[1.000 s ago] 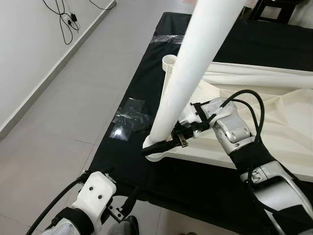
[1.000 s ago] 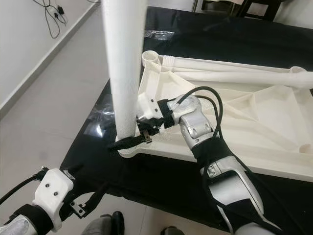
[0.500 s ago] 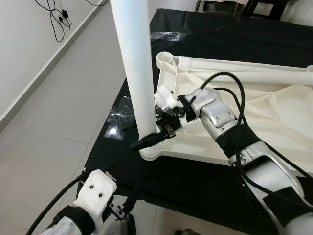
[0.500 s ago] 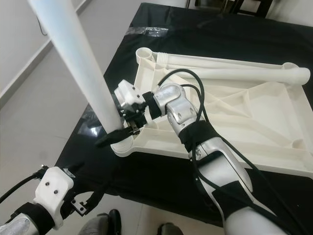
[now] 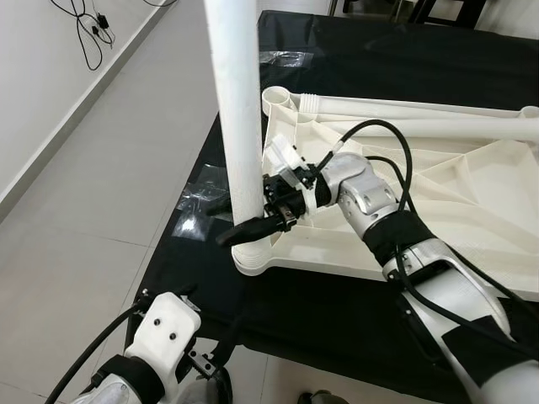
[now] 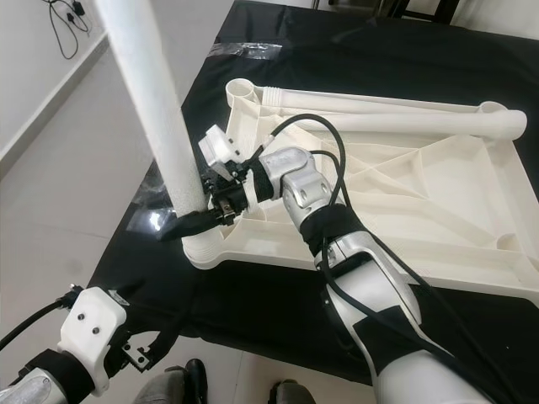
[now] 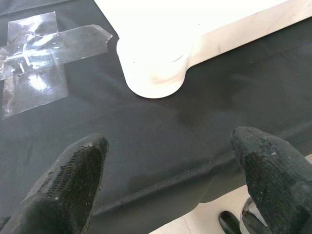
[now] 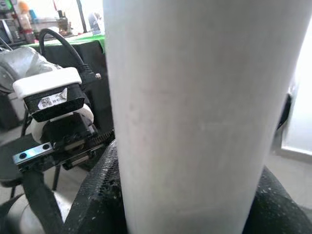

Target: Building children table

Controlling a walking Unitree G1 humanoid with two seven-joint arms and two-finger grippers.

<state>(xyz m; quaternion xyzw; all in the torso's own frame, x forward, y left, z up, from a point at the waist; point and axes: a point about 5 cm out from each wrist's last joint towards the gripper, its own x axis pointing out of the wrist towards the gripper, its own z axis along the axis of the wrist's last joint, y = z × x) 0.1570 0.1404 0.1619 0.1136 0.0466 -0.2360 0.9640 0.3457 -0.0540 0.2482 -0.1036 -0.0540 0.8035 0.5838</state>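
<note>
The white table top (image 5: 472, 194) lies upside down on a black cloth. A long white leg (image 5: 236, 101) stands nearly upright, its lower end at the near-left corner socket (image 5: 253, 259). My right gripper (image 5: 240, 220) is shut on this leg just above the socket; in the right wrist view the leg (image 8: 195, 107) sits between the black fingers (image 8: 97, 195). A second leg (image 6: 379, 114) lies along the top's far edge, past the far-left socket (image 5: 276, 99). My left gripper (image 7: 170, 165) hangs open over the cloth's near edge, holding nothing.
The black cloth (image 5: 337, 311) covers a work table under the table top, with clear tape (image 5: 202, 189) stuck beside the corner. Grey floor (image 5: 84, 210) runs left to a white wall with cables (image 5: 84, 25). Dark shoes (image 6: 168, 383) show by my left arm.
The leg in my right gripper has swung from a clear lean to nearly upright over the corner socket. The view has shifted too. My left arm has stayed put.
</note>
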